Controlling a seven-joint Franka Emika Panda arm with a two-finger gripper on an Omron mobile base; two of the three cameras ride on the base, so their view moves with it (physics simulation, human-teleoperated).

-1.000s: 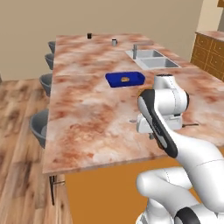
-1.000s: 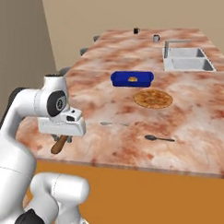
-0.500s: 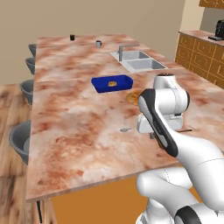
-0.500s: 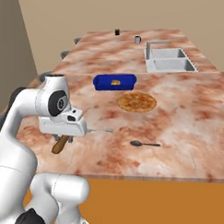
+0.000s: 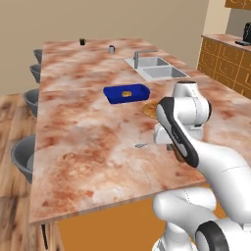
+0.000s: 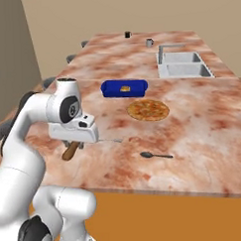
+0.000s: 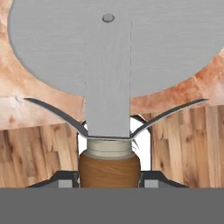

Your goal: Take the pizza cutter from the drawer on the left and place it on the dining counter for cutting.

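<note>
One half-second is leaving the base almost still, so the whole scene is sitting nearly the same while the arm is raising the claw slightly. The claw (image 7: pixel 109 177) is pinching the cutter (image 7: pixel 111 65) by its brown wooden handle. The cutter is showing a big grey round blade on a flat grey shank, hanging at the desk's near edge, well short of the pizza (image 6: pixel 148 110).

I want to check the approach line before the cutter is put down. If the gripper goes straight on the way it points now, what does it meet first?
Probably the dining counter. The gripper holds the pizza cutter, whose wheel points at the marbled edge; depth there is unclear.
</note>
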